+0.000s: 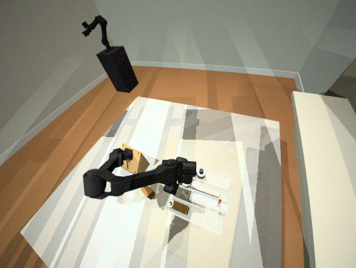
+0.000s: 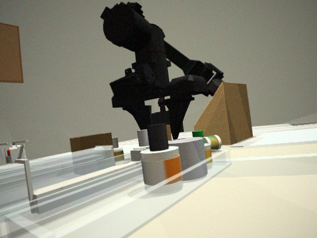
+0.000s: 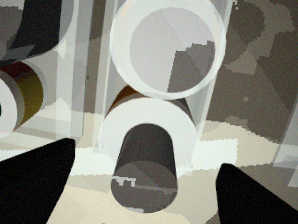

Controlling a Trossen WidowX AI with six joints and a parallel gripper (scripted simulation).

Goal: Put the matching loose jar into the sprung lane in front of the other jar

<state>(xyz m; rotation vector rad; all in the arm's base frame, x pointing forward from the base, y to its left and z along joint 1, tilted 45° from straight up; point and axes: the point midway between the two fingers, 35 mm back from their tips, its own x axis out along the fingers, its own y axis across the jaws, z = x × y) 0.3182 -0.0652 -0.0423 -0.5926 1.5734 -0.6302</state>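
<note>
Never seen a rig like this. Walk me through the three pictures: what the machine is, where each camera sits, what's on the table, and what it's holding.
The black machine is a jointed robot arm ending in a two-fingered gripper. One picture looks down from above, one looks from low beside the table, and one comes from a camera on the arm's wrist, looking down between the fingers.

On the table is a clear plastic tray of lanes. In one lane stands a jar with an orange label and a dark cap, with a plain grey jar right behind it. A wooden wedge and some smaller jars stand further off.

The gripper holds nothing: its fingers stand open on either side of the dark cap.
</note>
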